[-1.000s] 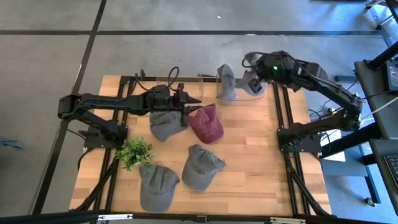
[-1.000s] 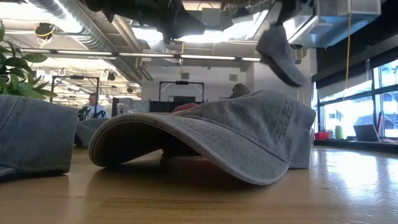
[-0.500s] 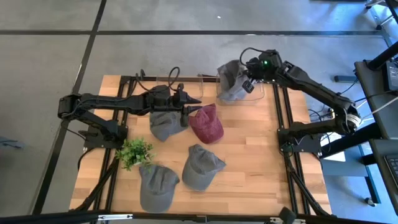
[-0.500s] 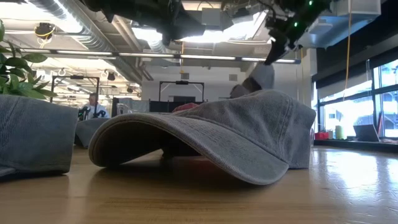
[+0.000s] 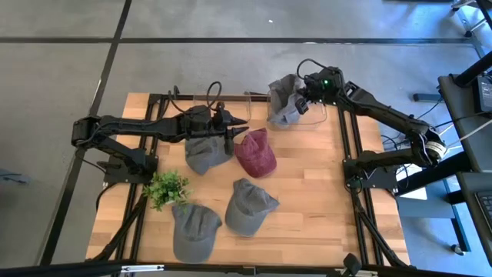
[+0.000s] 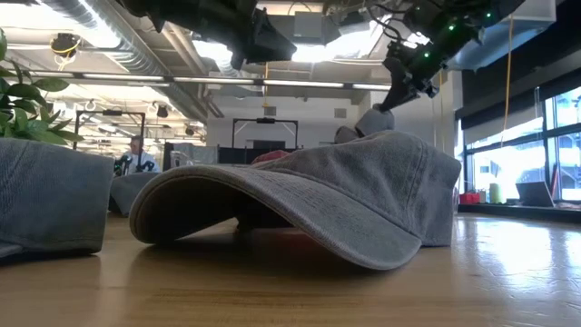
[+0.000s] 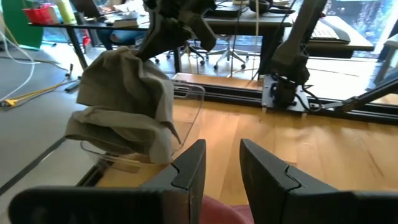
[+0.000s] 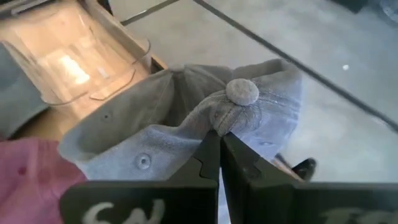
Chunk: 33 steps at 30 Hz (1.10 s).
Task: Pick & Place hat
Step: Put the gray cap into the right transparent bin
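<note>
A grey cap (image 5: 283, 101) is bunched up over a clear plastic container (image 5: 319, 117) at the table's far edge. My right gripper (image 5: 302, 98) is shut on it from the right. The right wrist view shows the cap's crown (image 8: 180, 118) with its top button (image 8: 242, 91), and the left wrist view shows the same cap (image 7: 124, 106) sagging inside the clear wall (image 7: 189, 102). My left gripper (image 5: 240, 131) hovers open (image 7: 221, 168) near the table's middle, above the red cap (image 5: 255, 152), touching nothing. My right gripper pinches a fold of the grey cap's crown (image 8: 214, 124) just below the top button, between its two shut fingers. It comes slanting down from the table's right. The cap hangs crumpled below the fingers, with its lower part (image 7: 115, 140) down in the clear container.
Other caps lie on the wooden table: a grey one (image 5: 204, 152) under the left arm, the red one beside it, and two grey ones (image 5: 250, 206) (image 5: 194, 229) toward the near edge. A small green plant (image 5: 167, 187) stands near the left side. A big grey cap (image 6: 309, 195) fills the low view.
My right gripper has moved left and down toward the clear container, still shut on the grey cap. The cap hung long and clear below the fingers; now it has come down and bunched wide over the container. The left arm has kept still.
</note>
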Each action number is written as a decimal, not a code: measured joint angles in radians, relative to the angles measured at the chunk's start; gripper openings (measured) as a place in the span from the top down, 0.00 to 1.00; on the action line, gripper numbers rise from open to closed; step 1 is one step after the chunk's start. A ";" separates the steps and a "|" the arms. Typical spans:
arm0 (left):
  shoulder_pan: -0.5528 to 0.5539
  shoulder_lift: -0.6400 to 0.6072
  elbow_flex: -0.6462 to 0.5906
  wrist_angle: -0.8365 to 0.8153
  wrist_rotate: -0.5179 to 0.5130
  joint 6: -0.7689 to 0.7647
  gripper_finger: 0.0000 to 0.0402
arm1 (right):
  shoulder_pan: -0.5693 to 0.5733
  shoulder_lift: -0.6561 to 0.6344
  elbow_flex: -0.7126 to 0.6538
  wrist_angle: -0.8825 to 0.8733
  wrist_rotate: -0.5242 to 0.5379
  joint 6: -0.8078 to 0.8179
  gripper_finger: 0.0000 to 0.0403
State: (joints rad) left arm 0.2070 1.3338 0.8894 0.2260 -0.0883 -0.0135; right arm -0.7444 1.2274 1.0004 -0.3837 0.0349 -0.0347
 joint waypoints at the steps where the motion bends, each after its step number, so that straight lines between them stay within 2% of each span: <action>1: 0.000 0.000 0.000 0.000 0.000 0.000 0.77 | -0.001 0.000 0.000 -0.005 -0.019 0.006 0.99; 4: 0.000 0.000 0.000 0.000 0.000 0.000 0.76 | 0.000 0.023 -0.010 -0.012 -0.078 0.008 0.99; 12: 0.000 0.000 0.000 0.000 0.000 0.000 0.76 | 0.000 0.109 -0.044 0.015 -0.083 0.027 0.98; 16: -0.002 0.000 0.000 0.000 0.001 0.000 0.76 | 0.001 0.099 -0.044 0.059 -0.094 0.036 0.98; 22: -0.002 0.000 0.000 0.000 0.002 -0.003 0.76 | 0.001 0.088 -0.044 0.085 -0.223 0.147 0.98; 27: -0.002 0.000 0.000 0.000 0.003 -0.002 0.76 | 0.009 0.088 -0.044 0.082 -0.211 0.105 0.97; 30: -0.002 0.000 0.000 0.000 0.003 -0.002 0.76 | 0.009 0.088 -0.044 0.085 -0.204 0.080 0.93; 33: -0.002 0.000 0.000 0.000 0.003 -0.002 0.76 | 0.009 0.088 -0.044 0.088 -0.203 0.102 0.84</action>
State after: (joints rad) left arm 0.2047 1.3338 0.8894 0.2264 -0.0853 -0.0154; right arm -0.7357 1.3151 0.9565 -0.2956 -0.1680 0.0672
